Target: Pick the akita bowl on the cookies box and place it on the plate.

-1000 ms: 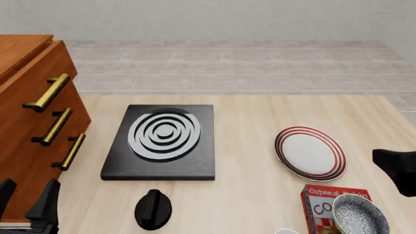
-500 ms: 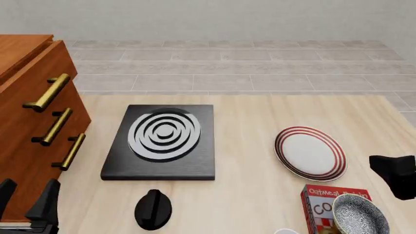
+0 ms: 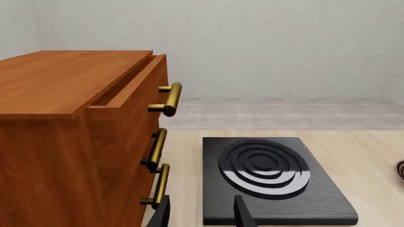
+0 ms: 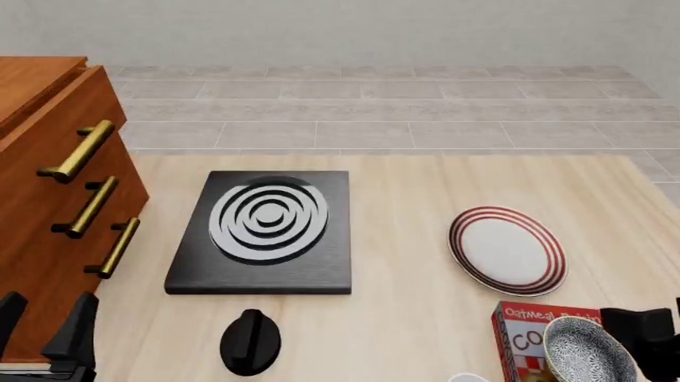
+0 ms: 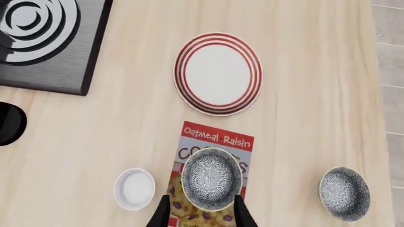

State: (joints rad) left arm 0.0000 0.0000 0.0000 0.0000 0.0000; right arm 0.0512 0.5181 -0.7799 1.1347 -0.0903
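Right arm's fingers (image 5: 199, 213) spread apart, empty, poised above the bowl (image 5: 211, 178), which sits on the cookies box (image 5: 213, 156) directly between them. The plate (image 5: 218, 73) lies farther ahead; the left fingers (image 3: 202, 215), also apart, are well away.

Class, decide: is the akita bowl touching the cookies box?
Touching. The right wrist view shows the akita bowl sitting directly on the cookies box, covering its lettering, with no gap visible; the front view agrees.
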